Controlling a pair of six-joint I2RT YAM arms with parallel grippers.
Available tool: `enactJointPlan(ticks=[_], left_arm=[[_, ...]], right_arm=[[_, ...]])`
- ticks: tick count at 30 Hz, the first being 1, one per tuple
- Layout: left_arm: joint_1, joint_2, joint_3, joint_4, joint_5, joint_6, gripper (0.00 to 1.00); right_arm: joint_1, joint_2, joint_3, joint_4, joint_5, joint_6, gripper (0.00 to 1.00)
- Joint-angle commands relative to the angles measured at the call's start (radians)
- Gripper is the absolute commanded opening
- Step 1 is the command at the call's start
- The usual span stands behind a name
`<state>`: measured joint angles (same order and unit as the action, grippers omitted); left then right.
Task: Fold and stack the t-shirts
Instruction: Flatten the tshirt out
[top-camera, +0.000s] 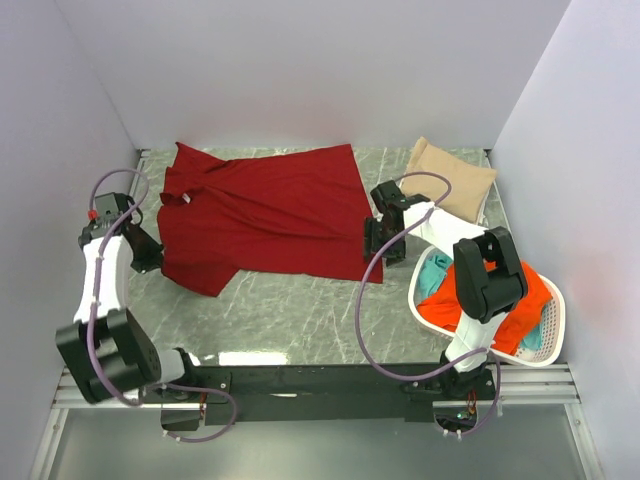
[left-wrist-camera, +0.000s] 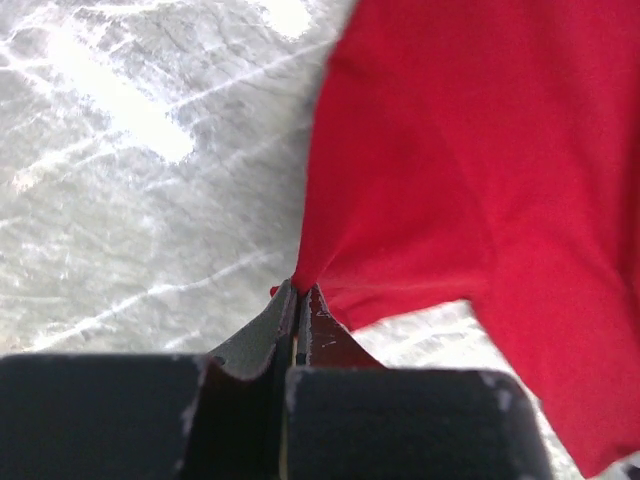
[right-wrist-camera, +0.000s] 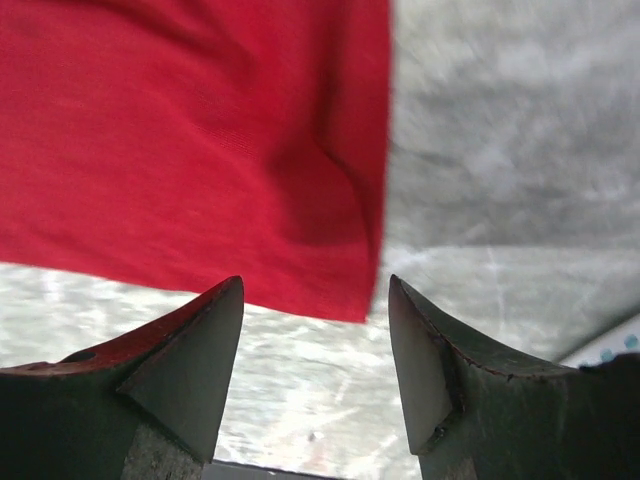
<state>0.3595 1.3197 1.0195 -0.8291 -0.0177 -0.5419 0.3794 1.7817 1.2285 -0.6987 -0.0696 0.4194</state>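
Dark red soft cloth, a short-sleeved t-shirt (top-camera: 265, 205), is seen spread nearly flat across the far half of the grey marbled tabletop (top-camera: 290, 310), with its collar toward the left and its hem toward the right. Its near left edge is pinched by the left gripper (left-wrist-camera: 297, 300), whose two fingers are pressed together with a peak of the cloth caught between them. The right gripper (right-wrist-camera: 315, 290) is held with its fingers wide apart just over the shirt's near right corner. Nothing is gripped by it, and the corner is seen lying flat beyond the fingertips. A tan folded t-shirt (top-camera: 452, 178) is laid at the far right corner of the table, near the red one. A white oval slatted laundry basket (top-camera: 553, 325) is set at the near right, with bright orange-red cloth (top-camera: 530, 300) and teal cloth (top-camera: 432, 275) heaped in it.
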Motion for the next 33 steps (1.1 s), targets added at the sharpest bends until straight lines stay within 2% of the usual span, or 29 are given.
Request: enactJointPlan(ticks=[1,11,25,33], left_arm=[[0.002,-0.095,0.010,-0.041,0.025,-0.043,0.00],[0.004,-0.234,0.011,-0.099,-0.008,-0.047,0.00],[0.002,-0.304,-0.015,-0.117,-0.022,-0.050,0.00],[0.004,-0.359,-0.071,-0.047,0.001,-0.134,0.00]], right_arm=[[0.006,-0.001,-0.027,-0.039,0.060,-0.005,0.66],[0.012,0.004,-0.081,-0.025,0.051,0.013,0.59],[0.058,-0.013,-0.147,-0.013,0.024,0.048,0.50],[0.056,0.004,-0.120,-0.019,0.040,0.032,0.38]])
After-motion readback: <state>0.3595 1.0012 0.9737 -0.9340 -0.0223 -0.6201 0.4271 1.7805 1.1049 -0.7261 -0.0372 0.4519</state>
